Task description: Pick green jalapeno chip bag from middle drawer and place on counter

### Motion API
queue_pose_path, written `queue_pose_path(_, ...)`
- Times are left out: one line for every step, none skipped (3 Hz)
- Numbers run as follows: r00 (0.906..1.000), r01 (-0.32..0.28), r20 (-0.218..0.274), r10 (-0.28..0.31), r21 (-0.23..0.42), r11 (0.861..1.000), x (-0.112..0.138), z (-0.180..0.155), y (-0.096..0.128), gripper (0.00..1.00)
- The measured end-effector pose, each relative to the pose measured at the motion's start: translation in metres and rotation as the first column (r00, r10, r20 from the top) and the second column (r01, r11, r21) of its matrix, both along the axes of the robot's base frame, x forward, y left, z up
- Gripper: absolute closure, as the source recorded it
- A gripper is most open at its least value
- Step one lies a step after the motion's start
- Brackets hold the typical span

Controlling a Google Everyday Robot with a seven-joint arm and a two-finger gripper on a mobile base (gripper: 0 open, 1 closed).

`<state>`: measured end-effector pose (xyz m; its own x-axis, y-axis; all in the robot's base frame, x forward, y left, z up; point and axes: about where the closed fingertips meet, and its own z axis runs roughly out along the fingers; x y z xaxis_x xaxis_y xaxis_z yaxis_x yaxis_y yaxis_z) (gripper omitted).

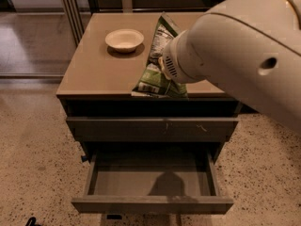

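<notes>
The green jalapeno chip bag (157, 62) hangs tilted over the front right part of the counter (94, 72), its lower edge at the counter's front edge. My gripper (165, 66) is at the bag's right side, at the end of the large white arm (235, 46). The arm hides the fingers, but the bag is carried with the arm. The middle drawer (150, 205) is pulled open below, and its grey tray is empty apart from the arm's shadow.
A cream round bowl (124, 39) sits on the counter's back left. A shut drawer front with pale scuff marks (188, 127) lies just above the open drawer. Speckled floor surrounds the cabinet. A glass partition stands at the far left.
</notes>
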<state>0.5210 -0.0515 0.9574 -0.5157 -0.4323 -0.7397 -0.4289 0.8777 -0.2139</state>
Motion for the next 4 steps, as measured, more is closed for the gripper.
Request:
queue_pose_path(0.9997, 0.016, 0.017, -0.016, -0.007, 1.000, 0.014, 0.002, -0.001, 1.00)
queue_pose_path(0.9982, 0.030, 0.053, -0.028, -0.028, 0.999, 0.048, 0.011, 0.000, 1.00)
queue_pose_path(0.9973, 0.028, 0.069, -0.024, -0.053, 0.998, 0.072, 0.018, 0.001, 1.00)
queue_pose_path(0.9976, 0.026, 0.066, -0.022, -0.061, 0.998, 0.090, 0.016, 0.000, 1.00)
